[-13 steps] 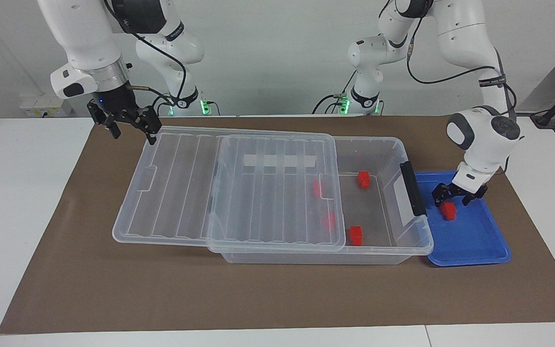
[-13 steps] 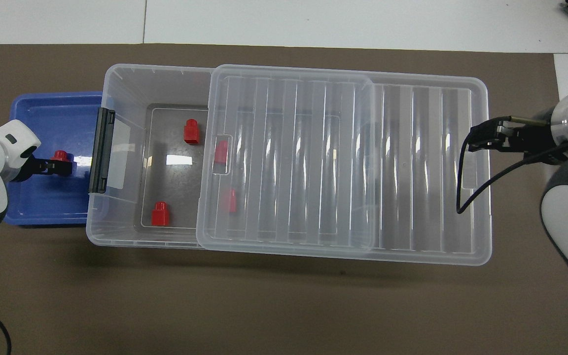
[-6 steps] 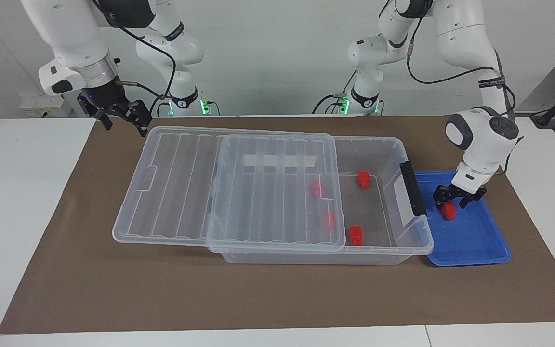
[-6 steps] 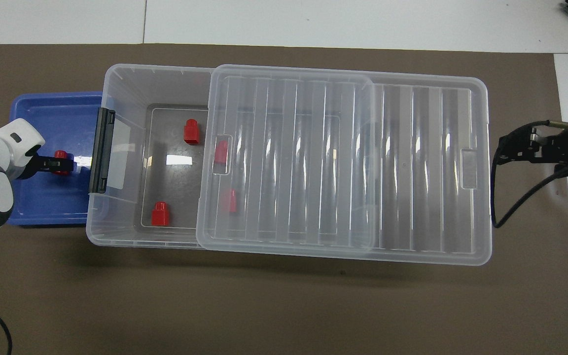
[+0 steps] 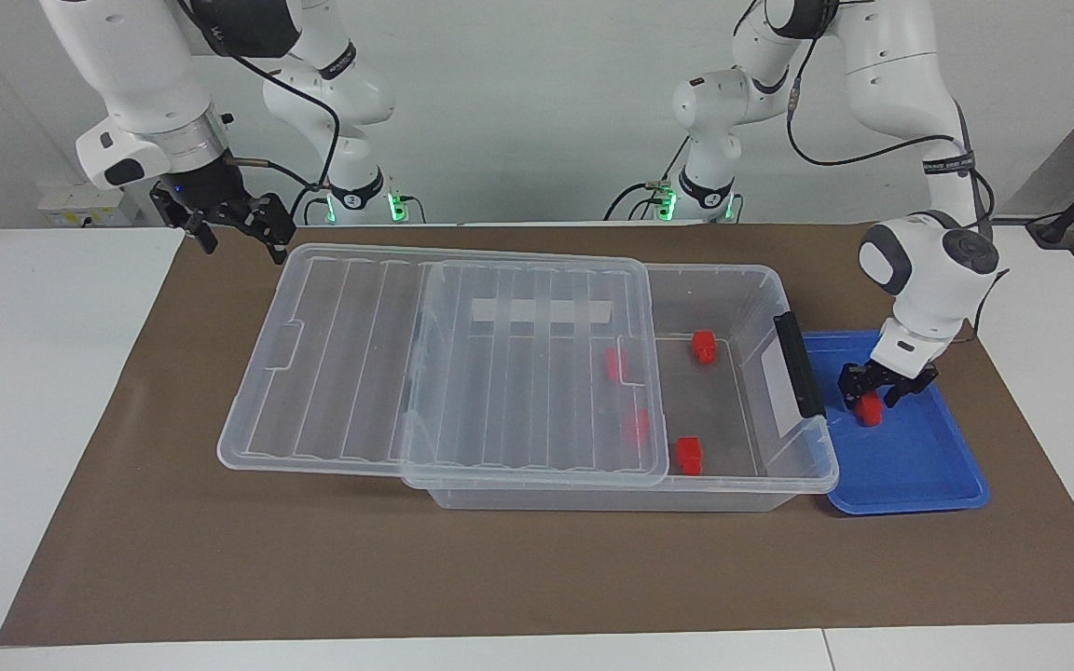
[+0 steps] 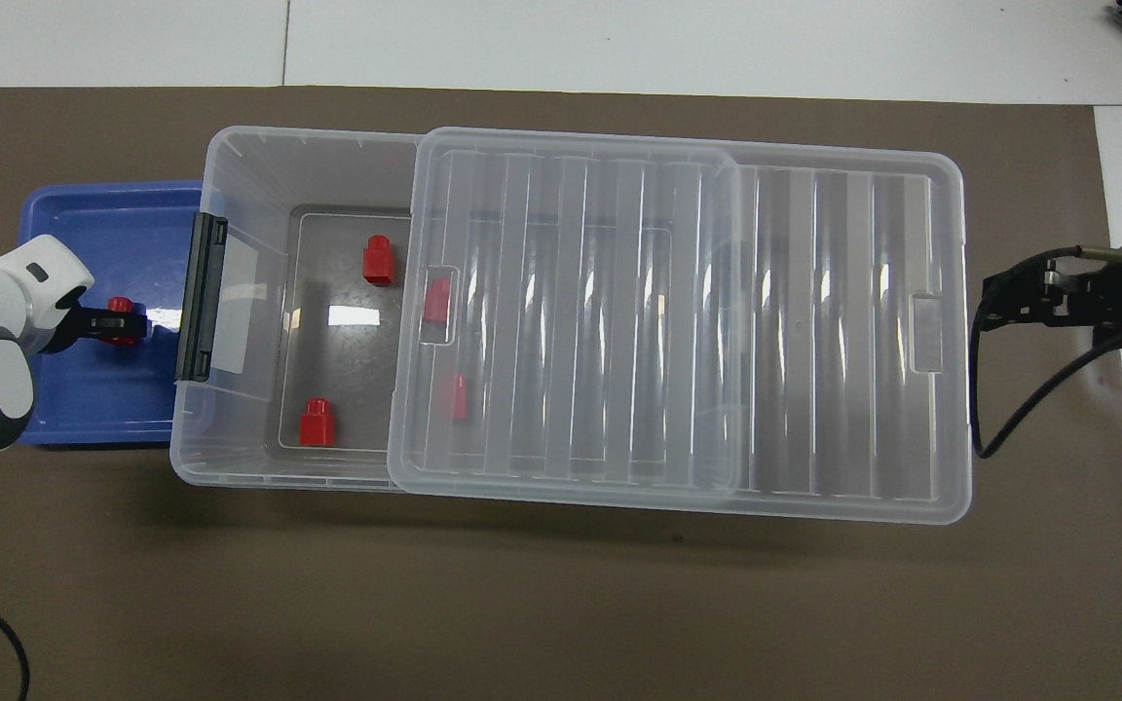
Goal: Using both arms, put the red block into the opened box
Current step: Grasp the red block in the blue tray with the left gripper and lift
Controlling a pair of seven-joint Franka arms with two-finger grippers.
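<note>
A red block (image 5: 868, 408) (image 6: 120, 321) sits in the blue tray (image 5: 919, 466) (image 6: 84, 214) at the left arm's end of the table. My left gripper (image 5: 873, 390) (image 6: 111, 326) is down in the tray, closing around this block, which still rests on the tray floor. The clear box (image 5: 733, 272) (image 6: 220, 146) lies beside the tray, open at that end. Its ribbed lid (image 5: 360, 354) (image 6: 814, 331) is slid toward the right arm's end. My right gripper (image 5: 239, 240) (image 6: 991, 297) hangs open and holds nothing, over the mat just off the lid's end.
Two red blocks (image 5: 703, 345) (image 5: 688, 454) lie in the uncovered part of the box, and two more (image 5: 615, 363) (image 5: 636, 426) show through the lid's edge. A black latch bar (image 5: 798, 363) stands on the box wall between the tray and the box interior.
My left gripper's fingers have drawn in on the red block in the tray. My right gripper has pulled back past the lid's end; the lid stays where it was.
</note>
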